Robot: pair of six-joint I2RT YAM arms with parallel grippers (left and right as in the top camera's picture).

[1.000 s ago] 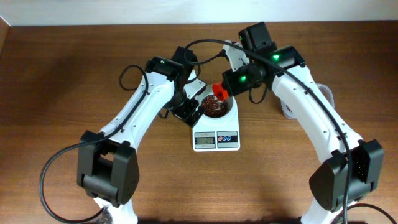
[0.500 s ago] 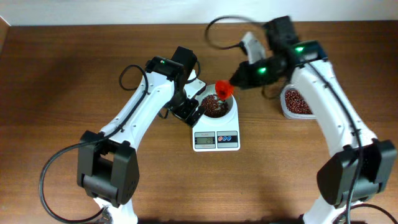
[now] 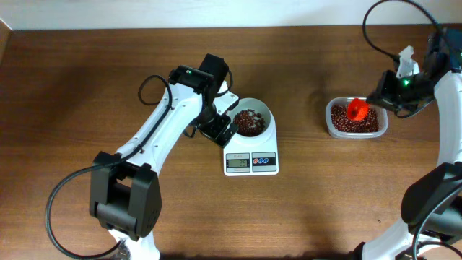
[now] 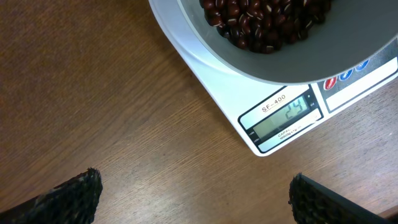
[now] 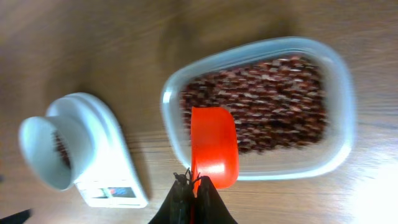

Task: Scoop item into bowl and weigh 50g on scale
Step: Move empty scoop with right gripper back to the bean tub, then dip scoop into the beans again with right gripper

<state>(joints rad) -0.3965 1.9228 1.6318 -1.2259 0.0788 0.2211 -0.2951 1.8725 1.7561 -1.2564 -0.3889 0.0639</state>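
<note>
**Red scoop goes back for more beans**

Red and small, the scoop [image 3: 355, 110] was over the white bowl [image 3: 266, 110] a second ago. Now it has swung far out to the right and hangs over the clear tub [image 3: 329, 124], where most of the beans [image 3: 369, 123] sit. The right gripper [image 5: 191, 191] is pinched tight on the scoop's handle. From the right wrist view the scoop looks empty inside.

The bowl sits on top of the scale [image 3: 251, 163] in the middle of the surface [image 3: 86, 87]. It has a dark heap of beans in it. The little display [image 4: 283, 118] on the scale shows 24. So the job looks about half done, and it needs more beans to get to 50.

The left gripper [image 4: 196, 202] has not moved. It stays raised, just beside the left side of the bowl and scale. Its two fingers are spread wide and hold nothing. It does not touch the scale.

I think the next step is to dip the scoop into the tub and bring more beans back. The last bit will need small, careful pours so the number does not go over 50.
</note>
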